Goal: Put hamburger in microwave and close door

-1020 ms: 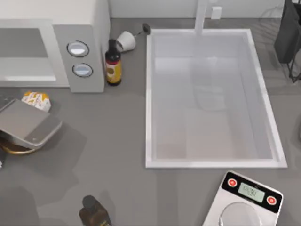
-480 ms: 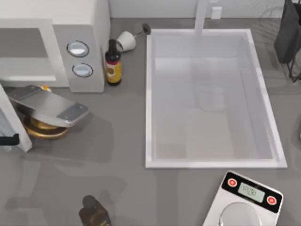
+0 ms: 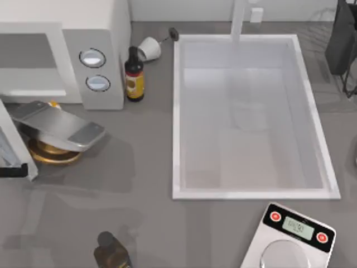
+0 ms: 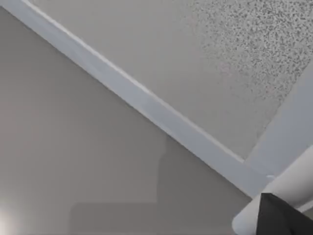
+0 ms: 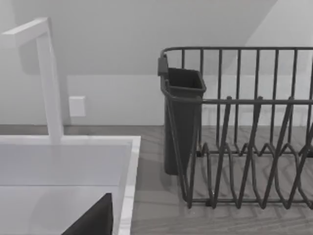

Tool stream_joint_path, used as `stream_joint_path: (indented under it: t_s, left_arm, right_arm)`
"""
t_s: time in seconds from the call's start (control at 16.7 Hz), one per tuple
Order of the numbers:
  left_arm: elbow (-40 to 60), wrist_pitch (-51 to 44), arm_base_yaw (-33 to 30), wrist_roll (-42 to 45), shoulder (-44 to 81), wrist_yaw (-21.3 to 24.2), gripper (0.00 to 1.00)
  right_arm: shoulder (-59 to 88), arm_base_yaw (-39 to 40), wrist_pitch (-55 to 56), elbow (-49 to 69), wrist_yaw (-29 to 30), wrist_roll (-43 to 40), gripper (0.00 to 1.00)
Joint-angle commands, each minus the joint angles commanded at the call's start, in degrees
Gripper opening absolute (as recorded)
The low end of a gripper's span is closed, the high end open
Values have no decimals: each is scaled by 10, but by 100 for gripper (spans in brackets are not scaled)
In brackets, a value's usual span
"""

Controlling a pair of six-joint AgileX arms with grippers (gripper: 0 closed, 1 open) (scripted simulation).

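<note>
The white microwave [image 3: 61,33] stands at the back left, its two silver knobs facing the front. Its door [image 3: 14,142] juts out open along the left edge, with my left gripper's black finger [image 3: 12,170] at its outer end. My left arm's grey wrist [image 3: 56,127] hovers just in front of the microwave's opening. Just an orange sliver of the hamburger [image 3: 53,104] peeks out behind the wrist, at the microwave's front edge. The left wrist view shows pale microwave surfaces close up. A dark part of my right gripper [image 5: 93,220] shows near the sink and dish rack.
A brown bottle with a yellow label [image 3: 134,75] stands right of the microwave, and a tipped white cup [image 3: 149,49] lies behind it. The large white sink [image 3: 251,114] fills the middle right. A kitchen scale [image 3: 290,237] and another dark bottle [image 3: 111,254] sit at the front. A dark dish rack [image 5: 244,132] stands at the back right.
Over the last second my left arm moved up and right toward the microwave's opening, covering most of the hamburger. The door panel swung into view at the left. Since half a second ago little has shifted.
</note>
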Motion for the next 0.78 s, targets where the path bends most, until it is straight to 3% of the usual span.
stream_joint_path:
  t_s: [0.42, 0.78]
  left_arm:
    - [120, 82, 5, -39, 144, -30, 0]
    - [162, 115, -24, -14, 276, -16, 0]
  right_arm:
    - [0, 0, 0, 0, 0, 0, 100]
    - [0, 0, 0, 0, 0, 0, 100]
